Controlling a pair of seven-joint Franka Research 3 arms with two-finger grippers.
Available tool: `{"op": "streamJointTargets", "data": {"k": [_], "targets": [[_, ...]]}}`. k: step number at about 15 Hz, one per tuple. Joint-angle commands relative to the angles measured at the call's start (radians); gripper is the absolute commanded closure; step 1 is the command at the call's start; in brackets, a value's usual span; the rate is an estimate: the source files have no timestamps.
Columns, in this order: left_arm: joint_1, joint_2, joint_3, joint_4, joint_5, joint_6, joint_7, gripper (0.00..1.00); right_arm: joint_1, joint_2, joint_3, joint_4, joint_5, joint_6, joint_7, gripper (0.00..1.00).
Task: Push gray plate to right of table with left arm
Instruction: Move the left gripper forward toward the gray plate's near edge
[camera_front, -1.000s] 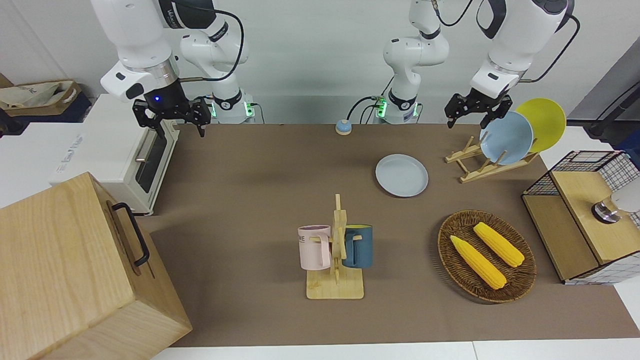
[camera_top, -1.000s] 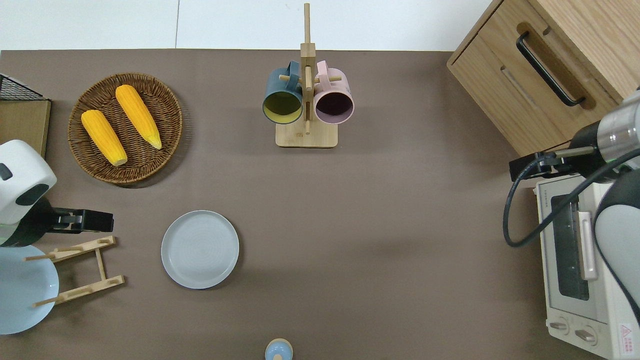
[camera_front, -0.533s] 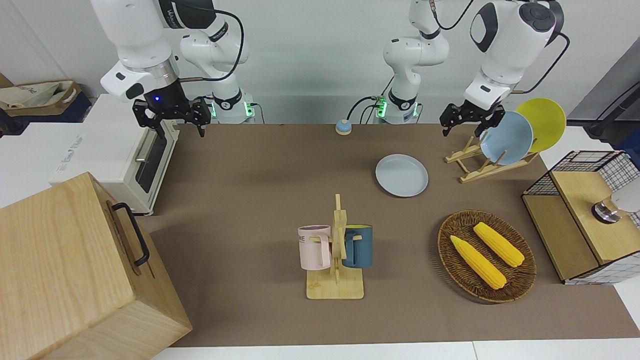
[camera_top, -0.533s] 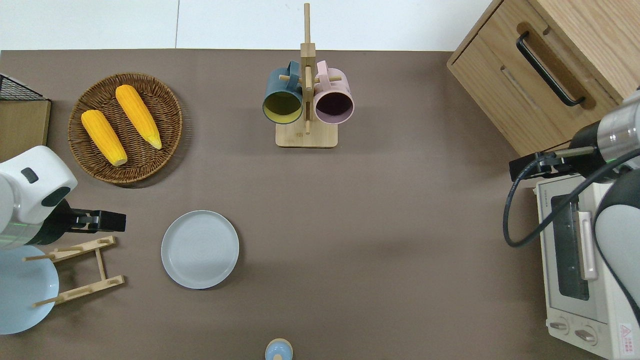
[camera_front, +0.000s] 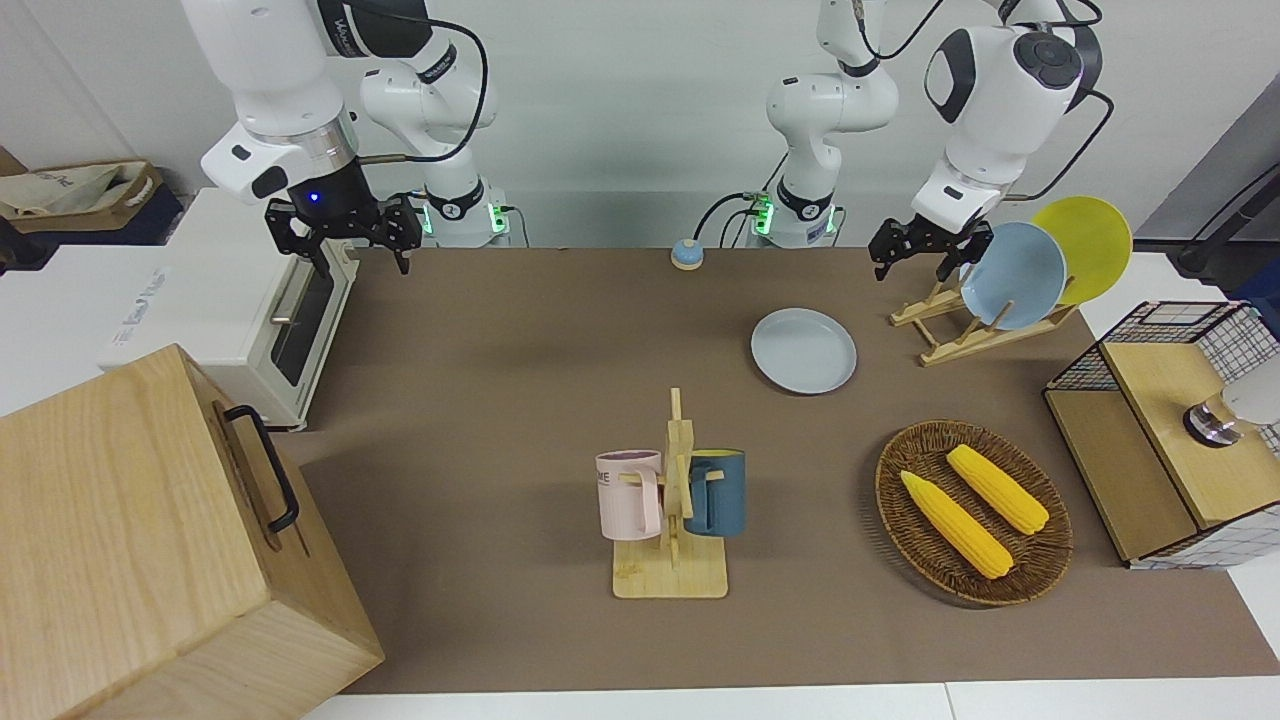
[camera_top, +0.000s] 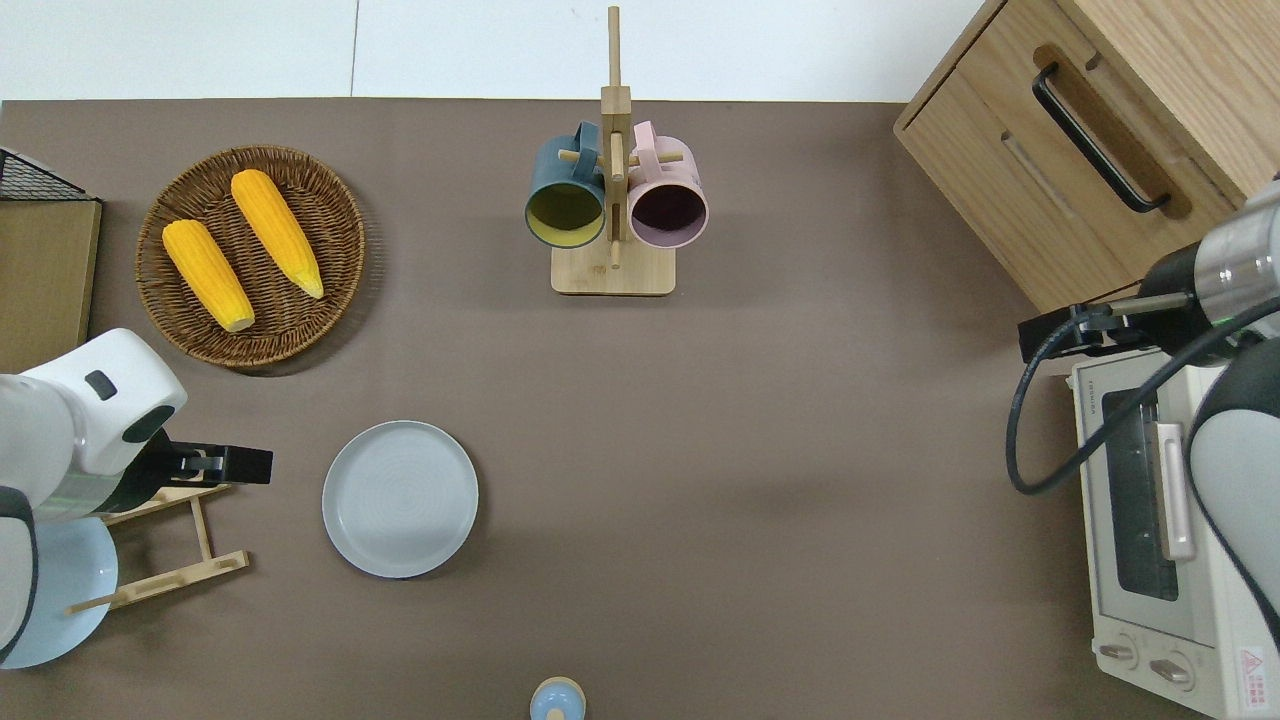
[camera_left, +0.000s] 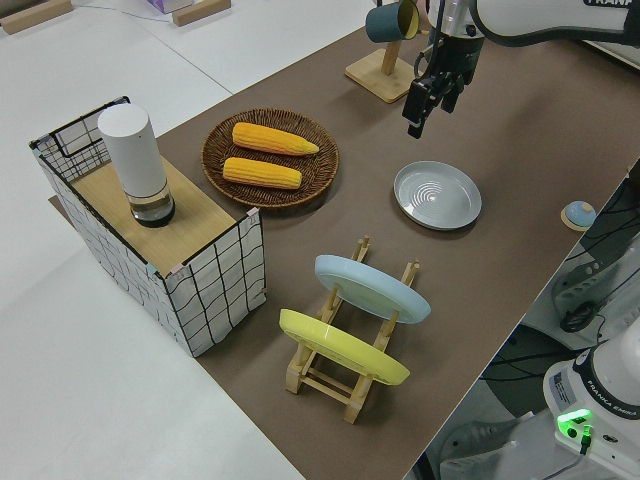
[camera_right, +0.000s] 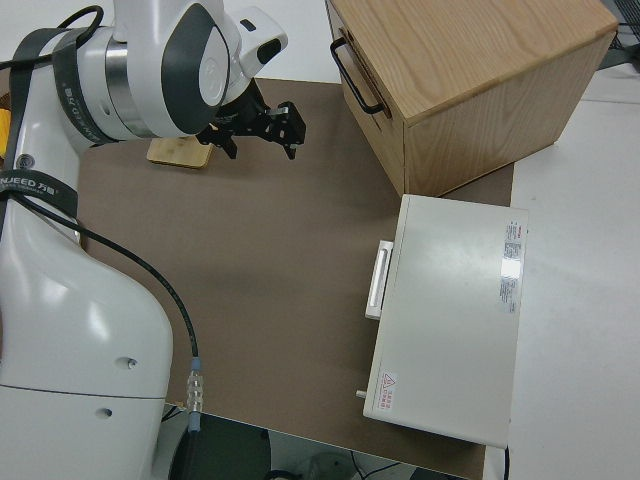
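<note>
Closing in on the gray plate (camera_top: 400, 499), the left gripper (camera_top: 243, 465) is now seen over the rack's end nearest the plate, vs. further toward the left arm's end 1 s ago; fingers spread, nothing held. Plate unmoved, flat on the table (camera_top: 750, 450), beside the plate rack (camera_top: 160, 545). Approach underway, no contact yet. Right arm parked.

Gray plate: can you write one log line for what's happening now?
phase: approach | left gripper: over the wooden plate rack, empty | gray plate: flat on table, untouched | right arm: parked
</note>
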Motion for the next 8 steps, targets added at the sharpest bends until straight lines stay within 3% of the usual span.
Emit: {"op": "streamJointTargets", "data": {"k": [1, 8], "targets": [[-0.004, -0.06, 0.002, -0.107, -0.022, 0.08, -0.011, 0.0, -0.001, -0.006, 0.0, 0.001, 0.007, -0.01, 0.003, 0.017], [-0.008, -0.078, -0.005, -0.195, -0.02, 0.158, -0.074, 0.0, -0.001, -0.006, 0.0, 0.001, 0.007, -0.01, 0.003, 0.017]]}}
